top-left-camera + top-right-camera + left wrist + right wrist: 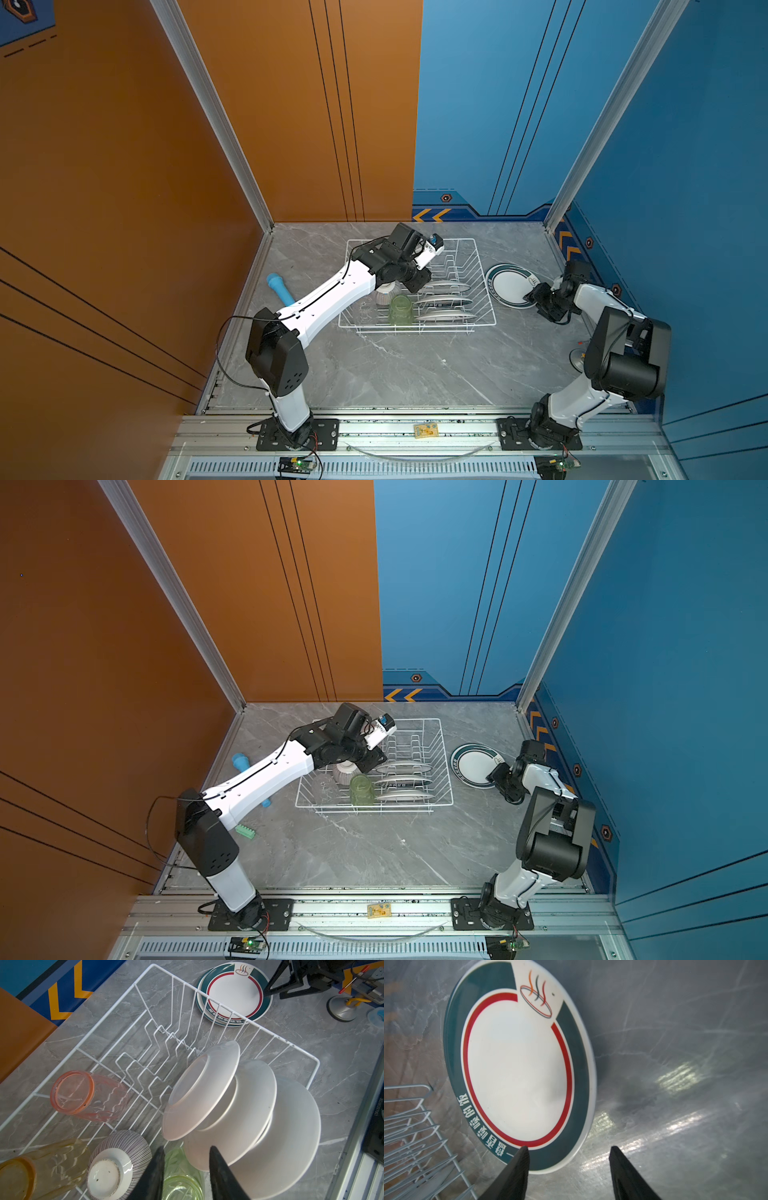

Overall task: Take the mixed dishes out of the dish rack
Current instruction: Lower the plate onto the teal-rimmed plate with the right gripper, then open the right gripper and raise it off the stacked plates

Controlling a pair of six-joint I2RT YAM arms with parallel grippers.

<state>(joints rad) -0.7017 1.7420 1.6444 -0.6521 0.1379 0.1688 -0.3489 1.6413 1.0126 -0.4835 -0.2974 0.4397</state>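
- Over the dish rack (453, 240), the left gripper (186, 1150) is poised with its jaws narrowly parted and nothing clamped between them. The green tumbler (180, 1176) is half hidden behind its fingers.
- The striped bowl (118, 1163) is partly covered by the left arm in both top views. In the left wrist view it is seen turned over, foot up.
- The clear tumbler (365, 309) can barely be made out against the wires, beside the green one.
- The yellow tumbler (41, 1167) is cut off by the picture edge. It and the pink tumbler (87, 1097) are stood upside down in the rack, bases up.
- Three plates (207, 1093) are stood on edge in the slots, one behind another. In both top views only their thin rims are shown, running left to right.
- Right of the rack, two stacked plates (509, 284) are laid flat on the table (395, 374), print up. Only a sliver of the lower one's rim is exposed.
- The right gripper (569, 1148) is spread wide at the stack's rim, one finger over the rim and the other over bare table. Nothing is gripped.
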